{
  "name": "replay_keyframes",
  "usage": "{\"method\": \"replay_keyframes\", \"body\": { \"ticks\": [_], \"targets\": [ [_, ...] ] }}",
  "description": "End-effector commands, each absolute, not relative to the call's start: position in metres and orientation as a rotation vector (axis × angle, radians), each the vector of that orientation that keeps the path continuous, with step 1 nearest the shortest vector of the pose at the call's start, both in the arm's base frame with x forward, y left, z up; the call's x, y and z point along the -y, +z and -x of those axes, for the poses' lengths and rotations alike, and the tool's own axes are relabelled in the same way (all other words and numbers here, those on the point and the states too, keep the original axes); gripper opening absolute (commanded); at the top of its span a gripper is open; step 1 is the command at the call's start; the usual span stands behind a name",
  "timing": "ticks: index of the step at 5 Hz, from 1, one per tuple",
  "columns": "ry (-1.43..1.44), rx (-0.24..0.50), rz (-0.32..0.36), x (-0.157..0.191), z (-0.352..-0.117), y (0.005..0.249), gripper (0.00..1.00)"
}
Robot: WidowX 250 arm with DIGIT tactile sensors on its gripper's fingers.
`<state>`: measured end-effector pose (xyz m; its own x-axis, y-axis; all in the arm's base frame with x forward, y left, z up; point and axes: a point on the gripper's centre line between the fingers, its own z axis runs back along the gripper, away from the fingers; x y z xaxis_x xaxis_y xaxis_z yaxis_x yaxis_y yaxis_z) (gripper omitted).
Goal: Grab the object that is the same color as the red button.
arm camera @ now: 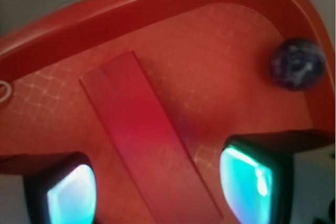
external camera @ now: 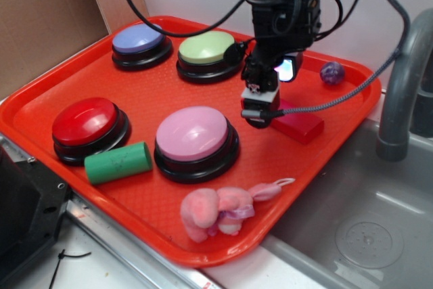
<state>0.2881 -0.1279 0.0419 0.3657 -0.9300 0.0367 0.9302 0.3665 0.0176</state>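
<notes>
You are looking at the hand (external camera: 260, 107) hanging spread open directly over the red block (arm camera: 149, 142), which is lying flat on the red tray (external camera: 162, 89) with one glowing finger pad (arm camera: 71, 195) showing on either side of it and neither touching it. The block is sitting just beside the pink button (external camera: 195, 141), on the side away from the red button (external camera: 89, 126), with the purple ball (arm camera: 296, 70) resting near the tray's corner beyond it.
</notes>
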Motion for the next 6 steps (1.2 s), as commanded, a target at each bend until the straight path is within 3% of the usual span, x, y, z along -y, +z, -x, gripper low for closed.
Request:
{"method": "replay_keyframes", "body": {
  "ticks": [1,2,3,6],
  "targets": [
    [-1.206,0.052,0.0,0.145,-0.276,0.037,1.0],
    [-1.208,0.046,0.004,0.145,-0.275,0.032,1.0],
    [-1.18,0.046,0.029,0.143,-0.275,0.031,0.0],
    [-1.07,0.059,-0.028,0.131,-0.273,0.046,0.0]
  ]
}}
